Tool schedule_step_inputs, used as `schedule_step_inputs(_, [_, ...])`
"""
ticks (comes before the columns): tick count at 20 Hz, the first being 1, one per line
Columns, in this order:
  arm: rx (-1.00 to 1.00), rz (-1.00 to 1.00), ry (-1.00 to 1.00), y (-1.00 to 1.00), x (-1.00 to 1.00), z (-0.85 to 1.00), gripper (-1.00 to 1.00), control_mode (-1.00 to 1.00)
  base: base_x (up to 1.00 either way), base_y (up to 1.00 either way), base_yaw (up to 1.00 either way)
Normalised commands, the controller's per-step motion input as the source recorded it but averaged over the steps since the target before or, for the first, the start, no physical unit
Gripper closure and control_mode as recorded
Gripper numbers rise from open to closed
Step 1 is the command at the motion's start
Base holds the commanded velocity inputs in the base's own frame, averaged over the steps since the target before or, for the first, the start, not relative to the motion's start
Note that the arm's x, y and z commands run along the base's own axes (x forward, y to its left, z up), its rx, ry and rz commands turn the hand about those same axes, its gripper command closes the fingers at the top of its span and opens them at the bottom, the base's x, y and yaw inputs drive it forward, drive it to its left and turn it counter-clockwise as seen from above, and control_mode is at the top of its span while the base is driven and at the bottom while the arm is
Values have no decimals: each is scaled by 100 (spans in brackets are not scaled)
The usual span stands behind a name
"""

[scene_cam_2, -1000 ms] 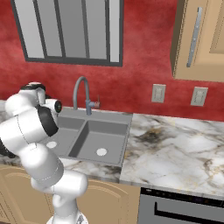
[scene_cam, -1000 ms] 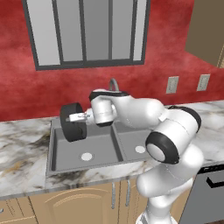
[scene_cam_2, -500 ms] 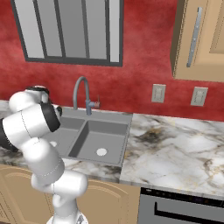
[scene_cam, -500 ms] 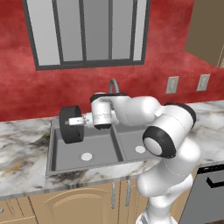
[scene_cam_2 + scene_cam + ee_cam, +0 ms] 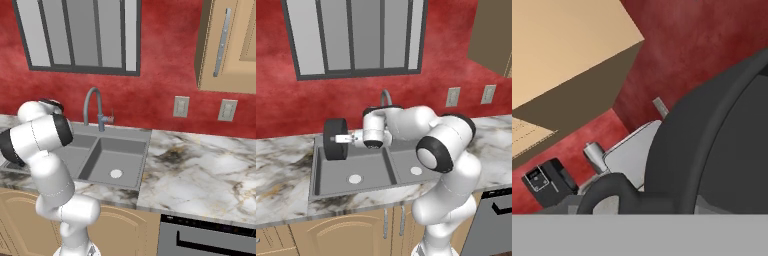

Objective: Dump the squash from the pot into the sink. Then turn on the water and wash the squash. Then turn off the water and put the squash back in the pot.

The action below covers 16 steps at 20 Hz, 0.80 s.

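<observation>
I hold the pot (image 5: 335, 139) on edge, tipped sideways over the sink's (image 5: 331, 177) left basin at its far left corner. The gripper (image 5: 347, 139) is clamped on the pot's rim. I cannot make out the squash; I judge the dumping under way, washing and return undone. My arm reaches left across the sink, forearm level, below the faucet (image 5: 93, 106).

Pot (image 5: 335, 139): black, tipped up on its side, held over the left bowl of the sink (image 5: 331, 175).
Gripper (image 5: 347, 138): pinching the pot's edge, reaching left.
Faucet (image 5: 385, 96): behind the white arm.
Drains: one white circle in each bowl.
</observation>
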Motion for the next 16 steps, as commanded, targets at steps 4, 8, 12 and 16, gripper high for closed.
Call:
schedule_step_inputs(4, [8,0,-4,0,23,-7,100,-100,0,0,0])
schedule_step_inputs(8, [9,0,-2,0,22,-10,100,-100,0,0,0])
schedule_step_inputs(12, [8,0,-1,0,35,-9,100,-100,0,0,0])
schedule_step_inputs(16, [7,0,0,0,38,-8,100,-100,0,0,0])
